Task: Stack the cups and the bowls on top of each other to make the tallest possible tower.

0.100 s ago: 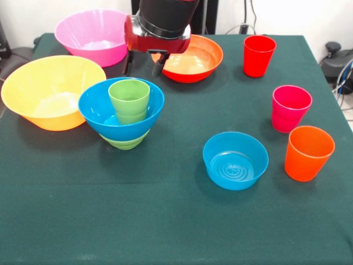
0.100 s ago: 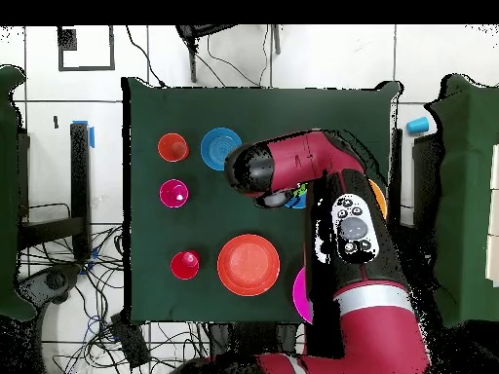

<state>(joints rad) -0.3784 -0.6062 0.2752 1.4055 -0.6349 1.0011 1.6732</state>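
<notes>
Currently the tower point(image 1: 122, 113) is seen left of the table's middle: a green bowl point(image 1: 126, 142) at the bottom, a blue bowl point(image 1: 102, 113) seated on it, and a green cup point(image 1: 129, 99) standing upright inside the blue bowl. The gripper point(image 1: 143, 65) is held just above the tower, with its two dark fingers point(image 1: 127, 62) spread apart and nothing caught between them.

The other pieces are not yet stacked. A yellow bowl point(image 1: 47, 91) is placed just beside the tower, a pink bowl point(image 1: 94, 36) behind it, and an orange-red bowl point(image 1: 201, 58) partly hidden behind the gripper. On the other side, a red cup point(image 1: 258, 54), a pink cup point(image 1: 290, 107) and an orange cup point(image 1: 308, 152) are standing apart from each other, and a small blue bowl point(image 1: 235, 160) is found near the orange cup.

All pieces are judged to be light, thin and stiff plastic with a glossy surface, so they may slip easily. A cup is probably best taken at the rim, with one finger inside and one outside the wall, because the ribbed sides are tapered and can slide out from a squeeze. The wide bowls should be pinched at the rim too. The tower is likely pushed over by a small touch, since nothing heavy holds it.
</notes>
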